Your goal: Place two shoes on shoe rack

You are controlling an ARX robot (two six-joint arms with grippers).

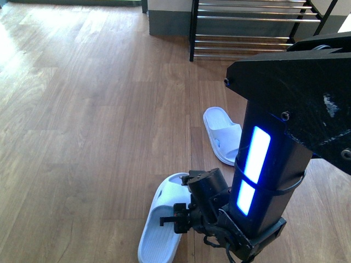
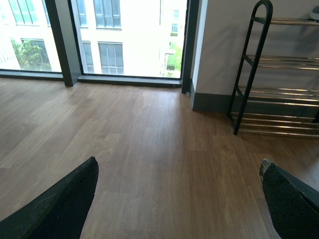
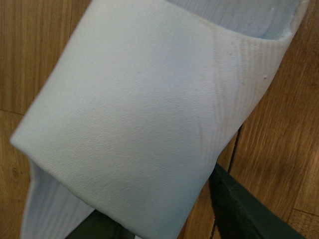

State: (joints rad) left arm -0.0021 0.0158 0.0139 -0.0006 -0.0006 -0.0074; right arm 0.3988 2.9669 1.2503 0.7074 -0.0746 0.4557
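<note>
Looking down from the front view, you see your right arm (image 1: 285,104) filling the near right of the picture, its two blue light strips (image 1: 256,153) glowing. Your right claw (image 1: 174,217) is low at the near sandal (image 1: 159,230), which lies flat on the wooden floor (image 1: 88,120), pale blue, right at the claw's tip. The far sandal (image 1: 222,134) lies on the floor too, apart from the first one, between it and the shoe rack (image 1: 252,27). The rack stands at the far edge of the view, and the chrome bars that show carry nothing.

From the right wrist, the near sandal's broad strap (image 3: 134,109) fills almost everything. One dark finger (image 3: 244,211) sits just beside the strap's edge, and another dark shape (image 3: 97,230) pokes out under it. You cannot tell whether that claw is clamped on the strap or only straddling it.

Your left claw (image 2: 178,167) is released, its fingers (image 2: 60,209) spread wide with only bare floor between them. It looks toward the shoe rack (image 2: 251,74) against the wall, with big windows (image 2: 124,35) beside it.
</note>
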